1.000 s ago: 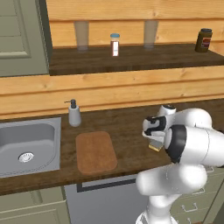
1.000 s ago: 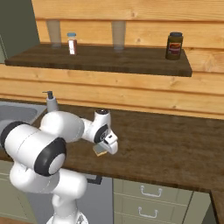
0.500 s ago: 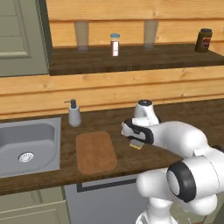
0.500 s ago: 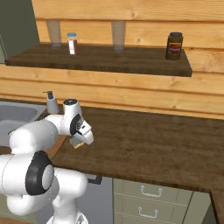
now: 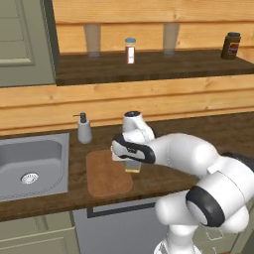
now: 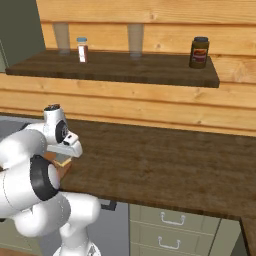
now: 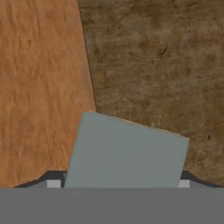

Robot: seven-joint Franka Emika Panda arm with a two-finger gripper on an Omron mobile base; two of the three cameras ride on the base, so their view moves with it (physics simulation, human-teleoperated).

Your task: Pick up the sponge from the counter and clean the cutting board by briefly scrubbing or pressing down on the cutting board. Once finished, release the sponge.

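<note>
1. My fingers (image 7: 53,183) are closed on the sponge (image 7: 127,151), one dark tip showing at each of its two sides in the hand view; the grey-blue face fills the space between them.
2. From the left base view, the gripper (image 5: 131,163) points down with the sponge's yellow layer (image 5: 132,168) showing beneath it.
3. The sponge hangs over the right edge of the cutting board (image 5: 106,173), partly over the board, partly over the counter (image 5: 163,171) (whether it touches the board, I cannot tell).
4. In the hand view the board's edge runs from top to the sponge's corner, reddish-brown wood (image 7: 41,87) on one side, dark worktop (image 7: 157,65) on the other.
5. From the right base view, the gripper (image 6: 64,159) sits low beside my own forearm, the sponge a small yellow patch under it.
6. Left of the board: a steel sink (image 5: 31,166) set in the counter, and a soap dispenser (image 5: 84,129) standing behind the board's far left corner.
7. On the shelf (image 5: 149,67) above: two glasses (image 5: 92,40), a small bottle (image 5: 130,50), a dark jar (image 5: 230,45).
</note>
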